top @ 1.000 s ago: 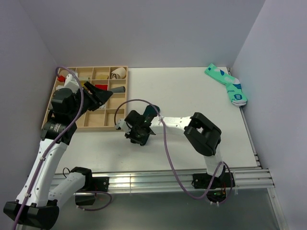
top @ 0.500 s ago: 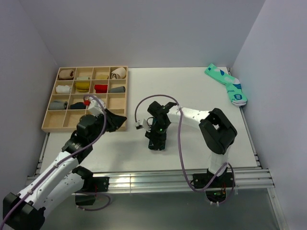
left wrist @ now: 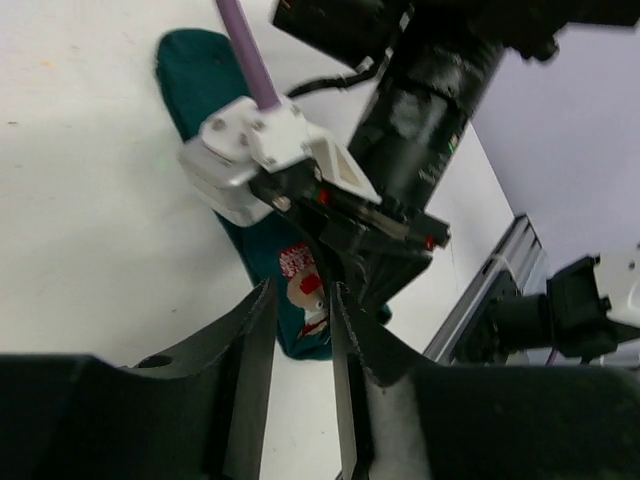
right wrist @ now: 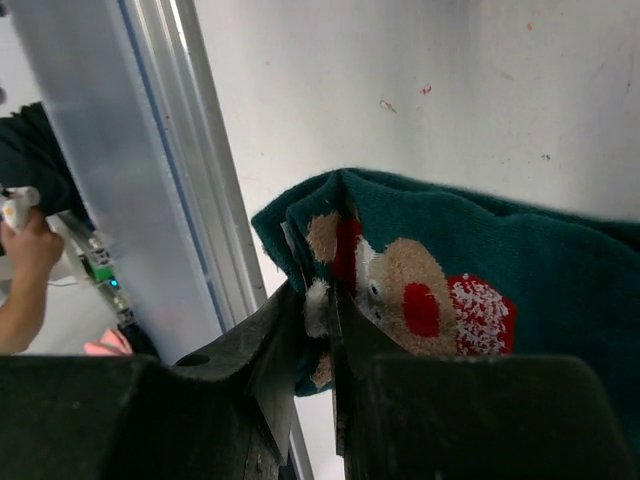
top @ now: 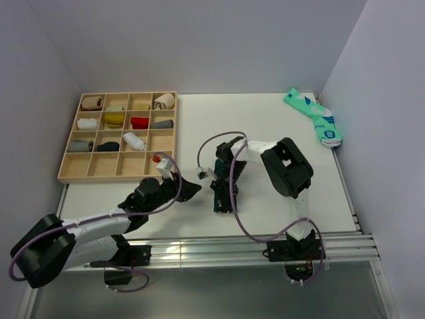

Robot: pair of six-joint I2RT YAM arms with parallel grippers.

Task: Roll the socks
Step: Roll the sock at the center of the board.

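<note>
- In the lower middle of the overhead view, the dark green sock [top: 219, 205] lies on the white table [top: 265, 126], close to the metal rail [top: 199, 249] at the near edge.
- The right arm is folded tight. Its elbow sits high, right of centre, and its forearm doubles back to the left. The wrist turns down, so the right gripper [top: 222, 197] points toward the bottom of the frame, onto the sock.
- In the right wrist view the right gripper [right wrist: 315, 300] is clamped on the cuff edge of the sock [right wrist: 520, 260]. The two fingers are almost together, with a fold of fabric pinched between them just beside the red-and-white figure.
- The left arm lies low and stretched out from the lower left corner toward the centre, with its forearm nearly flat over the table.
- The left gripper [top: 191, 191] points right, near the sock. From above it appears to stop just short of it.
- In the left wrist view the left gripper [left wrist: 300, 300] has its fingers a narrow gap apart, with nothing held. The cuff of the sock [left wrist: 200, 80] shows through that gap.
- At the upper left of the overhead view is a wooden tray [top: 99, 178] with rolled socks in several compartments.
- In the upper right corner lies a mint-green pair [top: 312, 114], well apart from both arms.
</note>
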